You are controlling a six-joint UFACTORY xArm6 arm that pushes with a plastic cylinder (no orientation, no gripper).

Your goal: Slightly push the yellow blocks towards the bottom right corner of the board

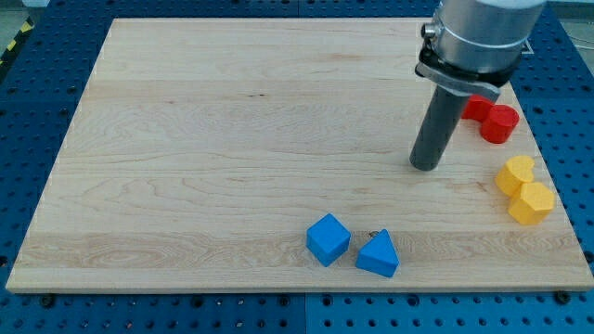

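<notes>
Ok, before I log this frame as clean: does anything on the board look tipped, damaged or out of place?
Nothing stands out. The yellow blocks sit touching near the view's right edge, the red blocks above them, and the blue cube and blue triangular block near the bottom. My tip rests left of the yellow pair, apart from it.

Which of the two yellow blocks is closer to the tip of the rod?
The upper yellow block is closer to my tip, lying to its right in the view. The lower yellow block touches it and sits nearer the board's bottom right corner.
</notes>
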